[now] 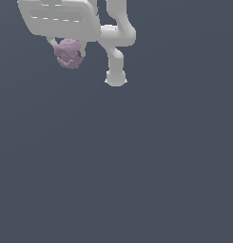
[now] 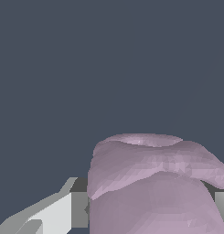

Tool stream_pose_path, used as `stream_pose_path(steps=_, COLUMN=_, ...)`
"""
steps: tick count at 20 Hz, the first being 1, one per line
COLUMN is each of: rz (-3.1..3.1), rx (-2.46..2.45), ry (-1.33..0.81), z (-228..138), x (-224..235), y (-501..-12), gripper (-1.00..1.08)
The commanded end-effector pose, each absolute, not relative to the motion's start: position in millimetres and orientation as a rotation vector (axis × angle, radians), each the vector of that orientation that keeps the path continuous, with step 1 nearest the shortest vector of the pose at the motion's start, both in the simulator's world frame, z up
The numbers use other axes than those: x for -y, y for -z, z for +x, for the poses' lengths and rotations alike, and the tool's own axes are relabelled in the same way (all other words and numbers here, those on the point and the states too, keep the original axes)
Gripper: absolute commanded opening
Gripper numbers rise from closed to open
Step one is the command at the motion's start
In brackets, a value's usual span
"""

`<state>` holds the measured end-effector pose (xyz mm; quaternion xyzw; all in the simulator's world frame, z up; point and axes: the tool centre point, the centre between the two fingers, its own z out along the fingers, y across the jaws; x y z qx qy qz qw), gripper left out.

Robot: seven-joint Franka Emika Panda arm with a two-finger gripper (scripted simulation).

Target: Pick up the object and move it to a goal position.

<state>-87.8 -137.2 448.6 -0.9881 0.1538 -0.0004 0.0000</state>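
Your gripper [image 1: 69, 51] sits at the upper edge of the exterior view, toward that view's left, with the arm's white links bending away to that view's right. The object [image 1: 68, 53], a lumpy pale pink-purple blob, hangs directly under the broad white hand body and is seated between the two fingers; only thin slivers of finger show on either side of it from that camera. The wrist view confirms the hold: the object [image 2: 154, 183] fills the space between the pads, with one finger [image 2: 63, 212] pressed against its flank and the edge of the opposite pad visible at its far side. You have the jaws closed down to the width of the blob and no further, which is as it should be for a piece narrower than the hand itself. No shadow or contact line is rendered under the object, so I cannot tell from these views whether it is lifted clear of the dark, uniform surface [image 1: 137, 166]. The grip falls across the bulging middle, a sensible choice, since the bumpy surface gives the pads something to bite on. No goal marker is visible in either view, so I cannot confirm how far you are from the target; I judge the grasp complete and the transfer outstanding.
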Motion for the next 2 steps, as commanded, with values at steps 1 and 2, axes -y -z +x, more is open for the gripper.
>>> stream_pose_path(steps=1, rz=-3.104, rx=-0.483, ry=0.000, z=-87.8, x=137.8, y=-451.9, gripper=-1.00)
stream_pose_path(steps=2, rz=-3.104, rx=-0.483, ry=0.000, z=-87.8, x=137.9, y=-452.1, gripper=-1.00)
